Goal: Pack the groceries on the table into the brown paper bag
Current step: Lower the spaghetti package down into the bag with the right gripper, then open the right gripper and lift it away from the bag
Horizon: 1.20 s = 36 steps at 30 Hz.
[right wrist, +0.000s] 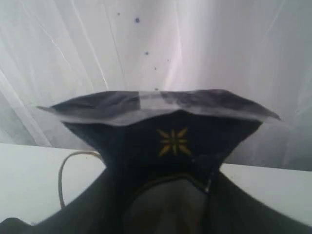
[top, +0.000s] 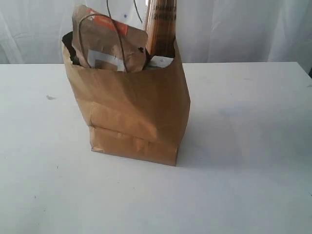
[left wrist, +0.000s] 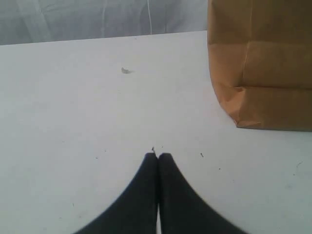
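The brown paper bag (top: 131, 112) stands upright on the white table (top: 243, 146). A brown pouch with an orange strip (top: 109, 41) pokes out of its top, and a twisted cord handle loops in front of the pouch. Beside it the long spaghetti packet (top: 161, 24) stands on end in the bag, its upper part cut off by the frame. My right gripper (right wrist: 165, 195) is shut on this packet's dark top (right wrist: 170, 131), which carries a yellow star mark. My left gripper (left wrist: 158, 156) is shut and empty, low over the table beside the bag (left wrist: 263, 63). The other groceries are mostly hidden.
A small dark speck (top: 49, 97) lies on the table left of the bag and also shows as a speck (left wrist: 126, 70) in the left wrist view. A white curtain hangs behind. A cord handle (right wrist: 68, 165) curves beside the right gripper.
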{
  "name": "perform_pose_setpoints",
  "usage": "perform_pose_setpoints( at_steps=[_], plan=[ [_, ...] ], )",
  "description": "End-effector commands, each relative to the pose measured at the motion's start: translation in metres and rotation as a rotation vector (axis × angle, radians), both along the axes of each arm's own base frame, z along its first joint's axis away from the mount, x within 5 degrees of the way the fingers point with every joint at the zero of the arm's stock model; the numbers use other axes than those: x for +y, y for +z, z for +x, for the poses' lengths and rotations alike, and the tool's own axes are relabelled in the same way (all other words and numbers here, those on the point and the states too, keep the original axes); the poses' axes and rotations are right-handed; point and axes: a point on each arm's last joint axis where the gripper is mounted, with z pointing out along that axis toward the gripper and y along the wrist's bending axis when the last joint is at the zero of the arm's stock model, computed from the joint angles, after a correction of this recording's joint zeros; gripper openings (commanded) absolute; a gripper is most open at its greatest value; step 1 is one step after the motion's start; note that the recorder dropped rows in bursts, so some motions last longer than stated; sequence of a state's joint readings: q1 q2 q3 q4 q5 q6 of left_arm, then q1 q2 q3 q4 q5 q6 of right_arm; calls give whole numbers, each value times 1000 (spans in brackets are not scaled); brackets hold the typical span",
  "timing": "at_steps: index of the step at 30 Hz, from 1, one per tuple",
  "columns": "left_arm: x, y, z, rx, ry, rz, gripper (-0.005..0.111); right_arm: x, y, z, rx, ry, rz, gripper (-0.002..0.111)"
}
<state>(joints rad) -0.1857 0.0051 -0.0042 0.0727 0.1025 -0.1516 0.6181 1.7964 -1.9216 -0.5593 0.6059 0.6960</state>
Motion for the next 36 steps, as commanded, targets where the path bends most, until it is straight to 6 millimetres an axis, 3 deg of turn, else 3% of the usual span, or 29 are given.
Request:
perform_pose_setpoints(
  at_steps=[1, 8, 12, 17, 29, 32, 36],
  plan=[
    [0, -1, 0, -5, 2, -2, 0, 0, -7, 9, -3, -13, -42, 0],
    [0, -1, 0, -5, 2, -2, 0, 5, -25, 9, 111, 25, -109, 0],
    [0, -1, 0, -5, 2, -2, 0, 7, -44, 4, 267, 35, -190, 0],
    [0, -1, 0, -5, 2, -2, 0, 10, -30, -10, 261, 154, -171, 0],
    [0, -1, 0, -5, 2, -2, 0, 13, -39, -19, 364, 229, -233, 1],
    [0, -1, 0, -5, 2, -2, 0, 16, -39, -22, 364, 241, -240, 9],
    [0, -1, 0, -5, 2, -2, 0, 18, -40, -23, 380, 248, -234, 35]
  ],
)
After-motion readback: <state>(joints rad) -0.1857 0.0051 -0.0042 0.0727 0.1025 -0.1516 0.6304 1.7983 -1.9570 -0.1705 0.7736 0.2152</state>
